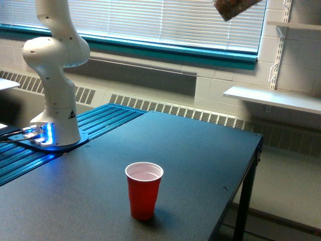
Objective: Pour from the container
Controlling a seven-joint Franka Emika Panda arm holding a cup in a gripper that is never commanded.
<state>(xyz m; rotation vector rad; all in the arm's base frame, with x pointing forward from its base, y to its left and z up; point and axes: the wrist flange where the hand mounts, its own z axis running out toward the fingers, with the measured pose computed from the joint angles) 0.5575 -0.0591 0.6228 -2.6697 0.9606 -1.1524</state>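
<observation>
— The container (234,8), a clear cup with brown pieces showing through its wall, hangs tilted at the top edge of the exterior view, high above the red cup (144,190) and off toward the exterior view's right of it. Only its lower part is in frame.

— And your pincer?

— Mine is cut off by the top of the frame. I cannot tell how far its jaws stand apart, nor see their hold on the container; nothing else in view bears the container up.

— Where is the red cup?

— Upright on the dark table (190,155), open mouth up, standing near the table's front edge. It is well apart from the container, with bare tabletop all round it.

— What else is pictured?

— My white base (54,108) rises well beyond the red cup, toward the exterior view's left of it, blue lights glowing at its foot, on a ribbed blue surface (95,123). Behind the red cup run closed window blinds (150,20) over a teal sill, and a white wall shelf (273,98) sits beyond it toward the exterior view's right.
</observation>
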